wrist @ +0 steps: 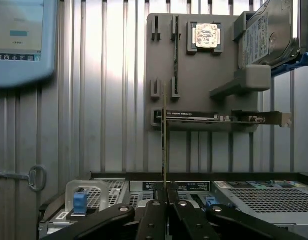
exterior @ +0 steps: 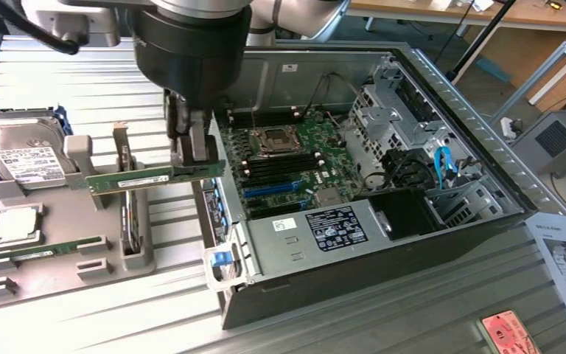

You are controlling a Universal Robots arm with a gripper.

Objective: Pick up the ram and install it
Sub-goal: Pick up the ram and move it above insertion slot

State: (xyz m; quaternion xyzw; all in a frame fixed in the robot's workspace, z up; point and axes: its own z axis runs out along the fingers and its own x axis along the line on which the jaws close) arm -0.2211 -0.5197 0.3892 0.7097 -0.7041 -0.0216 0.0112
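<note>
Table [exterior: 116, 310]: ribbed metal surface that carries everything.
Computer case [exterior: 263, 258]: black tower lying on its side with the side panel off, on the exterior view's right.
Robot arm [exterior: 189, 44]: dark wrist reaching down from above, between the case and the tray.
Parts tray [exterior: 57, 214]: flat grey holder with slotted posts, on the exterior view's left, beside the case.
Motherboard [exterior: 308, 158]: green board inside the case, its long memory slots facing up.
Hard drive [exterior: 18, 147]: silver, propped at the tray's far end.
Gripper [exterior: 197, 151]: fingers nearly closed, pinching the ram close to the end nearest the case.
Ram [exterior: 155, 179]: green stick held level in the air over the tray's case-side edge, outside the case; edge-on in the wrist view [wrist: 165, 135].
Second stick [exterior: 42, 253]: lying seated in the tray.
Processor chip [exterior: 15, 223]: square, silver, in its tray pocket.
</note>
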